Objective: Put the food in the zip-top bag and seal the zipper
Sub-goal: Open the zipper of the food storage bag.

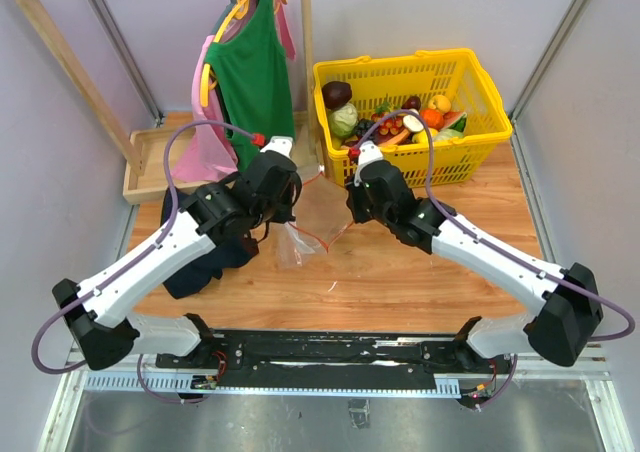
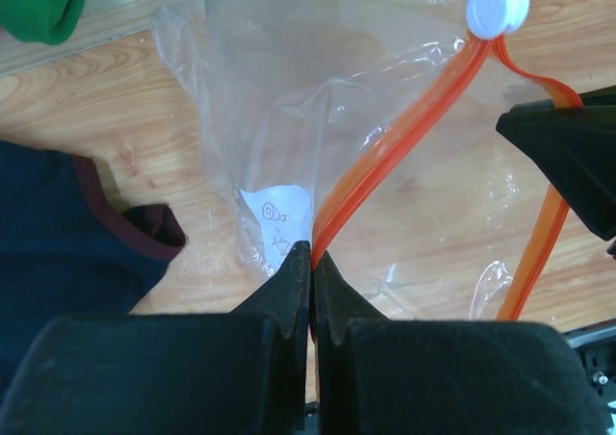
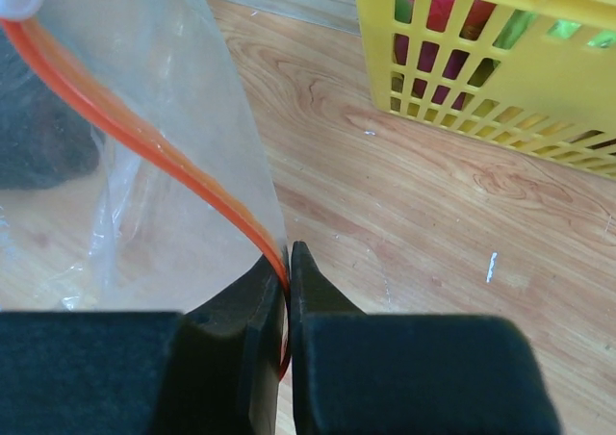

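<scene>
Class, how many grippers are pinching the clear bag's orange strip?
2. The left gripper is shut on the strip at the left side of the bag; the right gripper is shut on it at the right side. Neither is hidden.

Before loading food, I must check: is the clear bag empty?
Empty. Bare table shows through the bag; the food lies in the yellow basket.
</scene>
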`<act>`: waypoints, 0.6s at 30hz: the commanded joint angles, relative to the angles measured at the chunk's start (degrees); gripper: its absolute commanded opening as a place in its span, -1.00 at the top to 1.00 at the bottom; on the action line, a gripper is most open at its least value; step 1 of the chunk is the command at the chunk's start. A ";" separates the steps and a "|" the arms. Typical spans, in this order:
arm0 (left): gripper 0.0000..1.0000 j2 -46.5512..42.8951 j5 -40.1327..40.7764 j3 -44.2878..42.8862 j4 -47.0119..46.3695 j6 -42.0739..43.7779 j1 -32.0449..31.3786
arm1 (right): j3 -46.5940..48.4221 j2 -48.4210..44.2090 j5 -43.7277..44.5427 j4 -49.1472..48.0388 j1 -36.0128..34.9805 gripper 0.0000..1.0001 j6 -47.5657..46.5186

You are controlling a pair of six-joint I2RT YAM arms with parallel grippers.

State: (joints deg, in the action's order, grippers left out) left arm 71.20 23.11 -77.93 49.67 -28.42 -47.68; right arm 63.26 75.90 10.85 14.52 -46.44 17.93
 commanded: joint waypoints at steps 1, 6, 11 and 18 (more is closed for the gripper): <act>0.99 1.80 -2.52 -1.51 -1.84 3.53 2.06 | -0.70 3.35 -0.26 -1.91 1.03 0.87 -2.90; 0.99 2.12 -3.96 -1.36 -1.75 6.55 5.15 | 0.47 5.92 0.22 -1.55 1.03 0.85 -4.17; 0.99 3.05 -6.09 -1.10 -3.93 9.20 8.11 | 2.71 4.87 -2.70 -0.88 1.07 0.50 -7.44; 0.99 5.81 -5.39 -0.07 -6.44 12.51 9.77 | 9.01 2.39 -9.43 3.90 2.63 -0.01 -13.68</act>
State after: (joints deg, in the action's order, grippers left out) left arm 75.48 17.72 -77.97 46.39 -19.18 -39.05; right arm 67.42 81.19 6.33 15.53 -45.84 9.76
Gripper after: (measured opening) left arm 0.017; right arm 0.445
